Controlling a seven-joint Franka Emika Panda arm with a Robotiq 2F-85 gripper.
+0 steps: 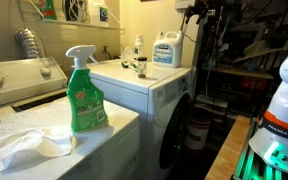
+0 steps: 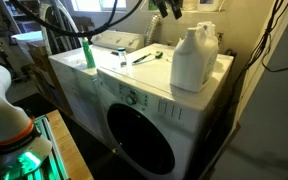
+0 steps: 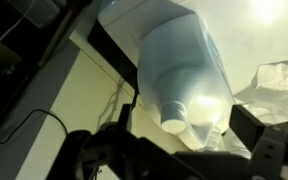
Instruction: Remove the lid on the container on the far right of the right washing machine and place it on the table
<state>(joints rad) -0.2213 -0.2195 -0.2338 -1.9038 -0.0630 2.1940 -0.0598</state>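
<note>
The large whitish translucent detergent jug (image 2: pixel 194 62) stands on the flat top surface of the white front-loading washing machine (image 2: pixel 134 100), at the right end in an exterior view. The small round screw cap (image 2: pixel 206 27) sits on its neck. A slim small white bottle (image 1: pixel 139 45) stands just left of the jug. The green plastic spray bottle (image 1: pixel 84 95) stands on the neighbouring surface nearer the camera, with a crumpled white cloth (image 1: pixel 24 145) lying before it to the left. They are on the white machine with a raised back panel (image 1: pixel 14 80). In the wrist view the cap lies between the spread fingers of the black claw (image 3: pixel 179 152).
</note>
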